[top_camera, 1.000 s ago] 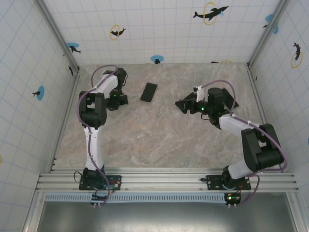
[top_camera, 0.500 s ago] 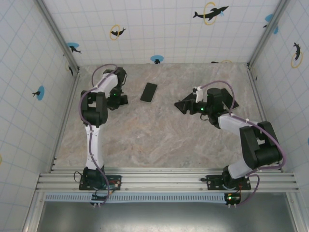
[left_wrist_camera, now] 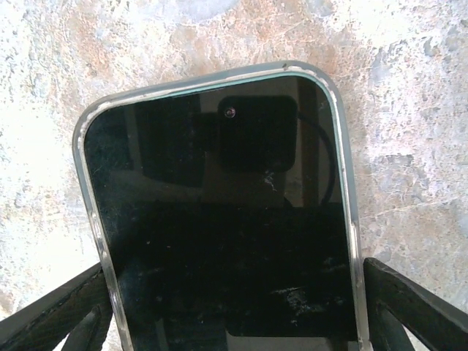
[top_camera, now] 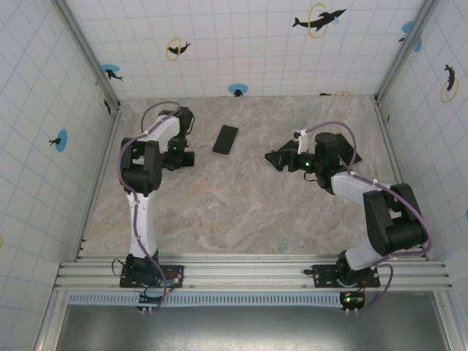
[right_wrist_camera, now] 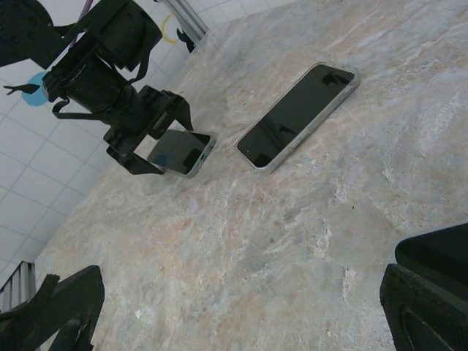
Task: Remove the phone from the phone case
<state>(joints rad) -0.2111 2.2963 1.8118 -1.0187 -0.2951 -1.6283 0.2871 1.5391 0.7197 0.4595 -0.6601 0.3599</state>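
step: grasping; left end effector (left_wrist_camera: pixel 235 314) straddles black phone in clear grey-rimmed case (left_wrist_camera: pixel 219 183), on left side of marbled bench (left_wrist_camera: pixel 417 110); pinch unclear.
right end effector (top_camera: pixel 282 158): wide open, empty.
next: clamp case edges, pry phone out.

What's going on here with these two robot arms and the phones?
The left gripper is down at a cased phone on the marble table, with its jaws on either side of the phone's long edges. Whether they squeeze it yet is unclear. The right gripper hovers nearby with its jaws wide open, holding nothing. A second phone lies flat on the table between them. The cased phone has not yet been taken out.
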